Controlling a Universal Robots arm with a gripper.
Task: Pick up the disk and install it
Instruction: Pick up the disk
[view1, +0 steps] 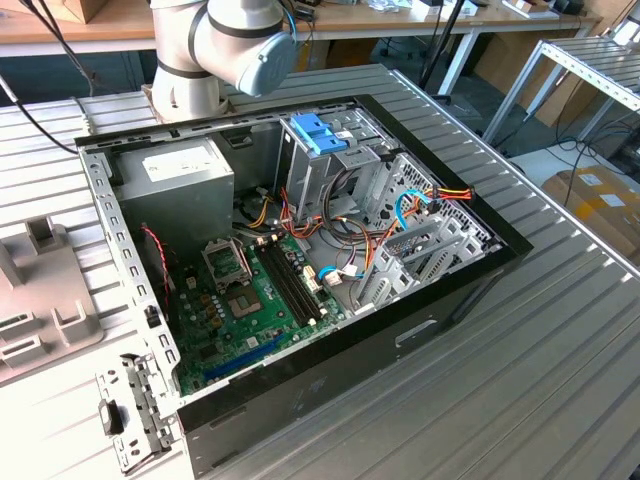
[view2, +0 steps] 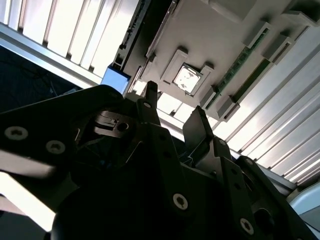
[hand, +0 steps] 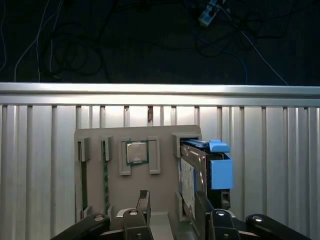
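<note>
My gripper (hand: 172, 202) is partly open & empty, close to the disk (hand: 192, 172), which stands on edge in a slot of the grey holder (hand: 160, 186) beside the CPU (hand: 136, 152); one fingertip (hand: 201, 206) looks lined up w/ its edge, so I'd prob. strike it, not straddle it.

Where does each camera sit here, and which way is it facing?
Exterior view: off the arm, looking down into the open computer case; arm behind it.
First wrist view: on the wrist, facing the grey holder and disk; gripper in front.
Second wrist view: on the wrist, past the gripper's body.
Both wrist views share the grey holder.
</note>
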